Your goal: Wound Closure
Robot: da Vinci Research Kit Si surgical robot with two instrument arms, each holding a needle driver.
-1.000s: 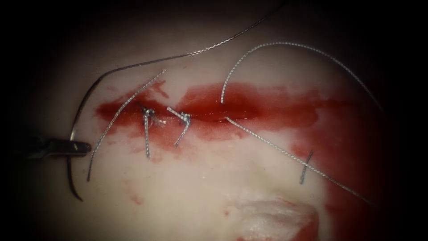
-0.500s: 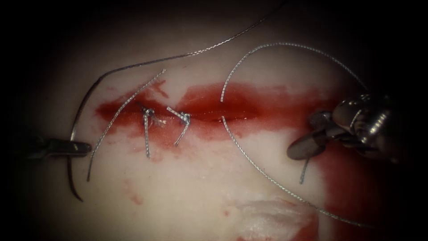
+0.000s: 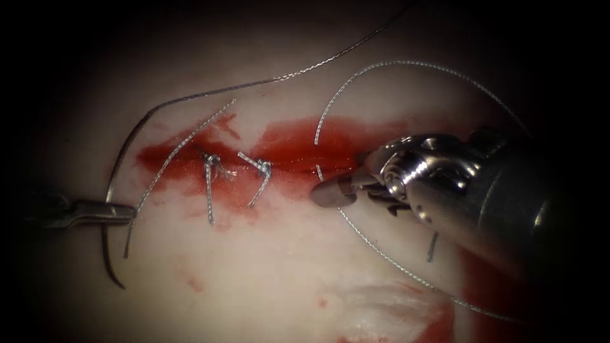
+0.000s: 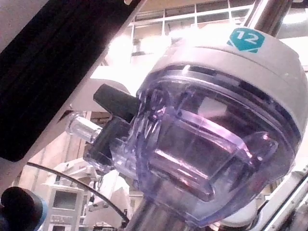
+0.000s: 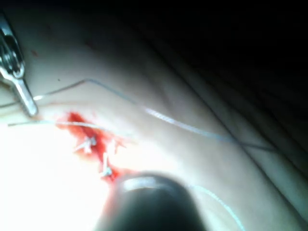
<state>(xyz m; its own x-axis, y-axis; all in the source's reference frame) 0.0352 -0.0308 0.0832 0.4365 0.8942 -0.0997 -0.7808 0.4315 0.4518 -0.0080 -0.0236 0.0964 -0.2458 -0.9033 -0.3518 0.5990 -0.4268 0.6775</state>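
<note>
The left pincer (image 3: 124,211) is clamped on the needle (image 3: 113,190) near mid-curve, left of the cut (image 3: 298,166), free of the tissue (image 3: 267,267); the right pincer (image 3: 330,192), open and holding nothing, sits at the thread (image 3: 381,254) beside the cut, the nearer arm to it.

The tissue (image 3: 286,267) carries everything here, pale with a cut (image 3: 279,166) running across it. Red fluid (image 3: 298,143) pools along the cut and spreads to its right. Two knotted stitches (image 3: 213,164) sit over the cut, their cut ends lying flat. Loose thread (image 3: 406,63) curls on the surface above and below the cut.
</note>
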